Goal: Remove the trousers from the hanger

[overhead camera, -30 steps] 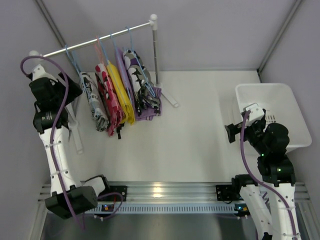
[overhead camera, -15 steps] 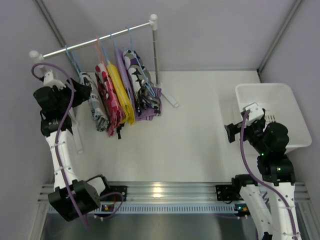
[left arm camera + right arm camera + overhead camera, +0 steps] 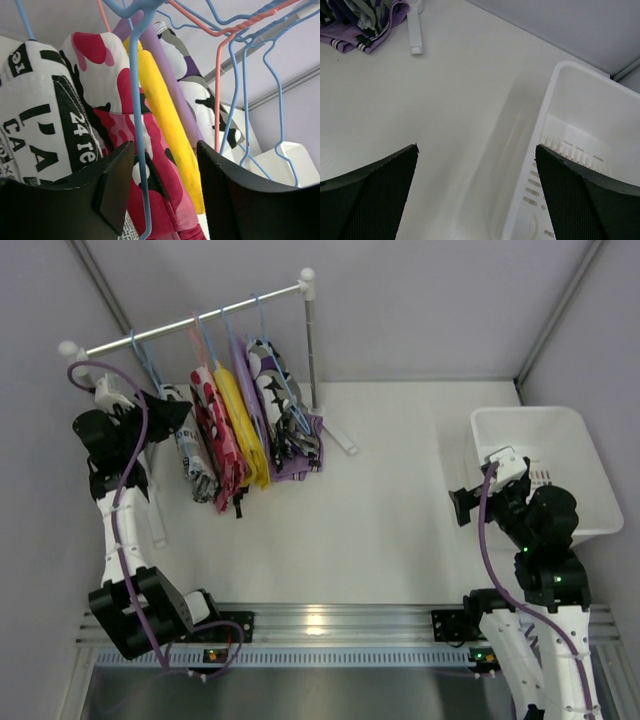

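Note:
Several trousers hang on wire hangers from a rail [image 3: 190,323]: black-white print [image 3: 190,445], red-pink [image 3: 215,435], yellow [image 3: 243,430], purple [image 3: 300,455] and spotted [image 3: 272,370]. My left gripper [image 3: 165,412] is at the rack's left end, beside the print pair. In the left wrist view this gripper [image 3: 165,165] stands open, with a blue hanger wire [image 3: 137,125] running down between its jaws, near the left one. The red-pink trousers [image 3: 115,85] lie just behind the wire and the print trousers [image 3: 40,115] to its left. My right gripper [image 3: 462,505] is open and empty, far from the rack.
A white bin [image 3: 590,480] stands at the right, just beside my right gripper [image 3: 476,147]; its rim [image 3: 550,100] shows in the right wrist view. The rack's upright post [image 3: 310,340] and white foot [image 3: 340,435] stand right of the trousers. Grey walls close in at the left and back.
The left arm has swung to the right, bringing its gripper against the rack's left end. Its jaws have narrowed. The right arm has not moved.

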You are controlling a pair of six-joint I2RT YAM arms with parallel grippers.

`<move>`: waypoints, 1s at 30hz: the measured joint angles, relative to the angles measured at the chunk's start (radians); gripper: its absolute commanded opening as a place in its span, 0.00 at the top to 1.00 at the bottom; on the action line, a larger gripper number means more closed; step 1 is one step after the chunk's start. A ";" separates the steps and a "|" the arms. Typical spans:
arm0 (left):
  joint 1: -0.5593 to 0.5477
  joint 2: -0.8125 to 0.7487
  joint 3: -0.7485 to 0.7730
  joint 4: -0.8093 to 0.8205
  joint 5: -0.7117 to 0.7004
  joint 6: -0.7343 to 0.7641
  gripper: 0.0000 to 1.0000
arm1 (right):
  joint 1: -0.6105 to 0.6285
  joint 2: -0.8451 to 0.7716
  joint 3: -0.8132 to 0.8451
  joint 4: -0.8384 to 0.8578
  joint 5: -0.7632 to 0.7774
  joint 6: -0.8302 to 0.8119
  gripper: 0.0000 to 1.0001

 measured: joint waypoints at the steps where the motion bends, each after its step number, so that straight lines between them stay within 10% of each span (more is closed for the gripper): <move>1: 0.000 0.000 -0.010 0.022 0.011 -0.013 0.43 | 0.000 -0.002 0.000 0.000 0.000 -0.001 0.01; 9: 0.001 0.000 -0.055 0.111 0.048 -0.055 0.52 | 0.000 -0.004 -0.003 0.002 -0.004 -0.007 0.00; 16: 0.002 0.010 -0.060 0.117 0.056 -0.026 0.98 | 0.000 -0.009 -0.009 0.004 -0.010 -0.007 0.01; 30: 0.003 -0.038 -0.062 0.122 0.012 -0.129 1.00 | 0.000 -0.030 -0.014 0.005 -0.015 -0.018 0.01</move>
